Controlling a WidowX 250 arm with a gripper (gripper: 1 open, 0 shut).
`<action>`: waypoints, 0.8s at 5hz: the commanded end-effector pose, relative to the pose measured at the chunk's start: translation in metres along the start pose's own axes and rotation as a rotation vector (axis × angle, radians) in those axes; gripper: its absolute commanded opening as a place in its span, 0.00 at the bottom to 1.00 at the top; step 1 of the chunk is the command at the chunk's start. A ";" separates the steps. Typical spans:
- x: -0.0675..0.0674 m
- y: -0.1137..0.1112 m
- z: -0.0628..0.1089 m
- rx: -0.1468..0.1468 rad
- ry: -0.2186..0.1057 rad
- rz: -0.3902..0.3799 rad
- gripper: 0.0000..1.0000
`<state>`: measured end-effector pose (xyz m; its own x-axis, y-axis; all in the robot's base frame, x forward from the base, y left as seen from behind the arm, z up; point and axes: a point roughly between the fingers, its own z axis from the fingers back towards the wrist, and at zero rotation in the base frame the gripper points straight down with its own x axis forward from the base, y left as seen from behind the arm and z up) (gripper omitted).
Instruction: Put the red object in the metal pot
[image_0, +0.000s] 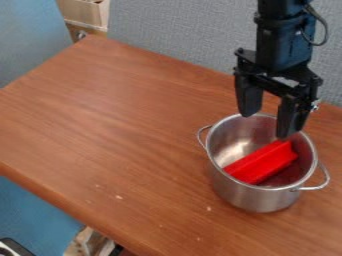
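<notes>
The red block (262, 161) lay inside the pot (230, 187), tilted, its lower end near the pot's floor at the front left and its upper end leaning toward the right wall. The gripper (277, 112) hung directly above the pot's far rim, its two black fingers (247, 98) spread apart and holding nothing; the right fingertip showed right at the block's upper end. The right finger reached down just past the rim line, in front of the pot's inner back wall. The black arm (279, 25) rose straight up out of the top of the view.

The pot stood on the brown wooden table (107, 120) at the right of the view, one small handle (205, 140) pointing left and the other (322, 174) pointing right, well in from the table's near edge. The rest of the tabletop carried only a few pale specks near the front edge. A grey wall (160, 25) ran behind the table, and a pale cream-coloured object (88, 14) showed at the far left corner, beyond the table; what it was could not be told. A blue surface (27, 215) lay below the table's near edge.
</notes>
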<state>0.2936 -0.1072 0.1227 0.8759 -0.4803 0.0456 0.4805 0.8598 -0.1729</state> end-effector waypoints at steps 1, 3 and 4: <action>-0.001 0.002 0.002 0.009 -0.028 -0.001 1.00; 0.000 0.001 -0.017 0.007 -0.017 -0.004 1.00; -0.001 0.001 -0.009 0.015 -0.020 -0.005 1.00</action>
<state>0.2898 -0.1058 0.0928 0.8803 -0.4744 0.0021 0.4675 0.8666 -0.1745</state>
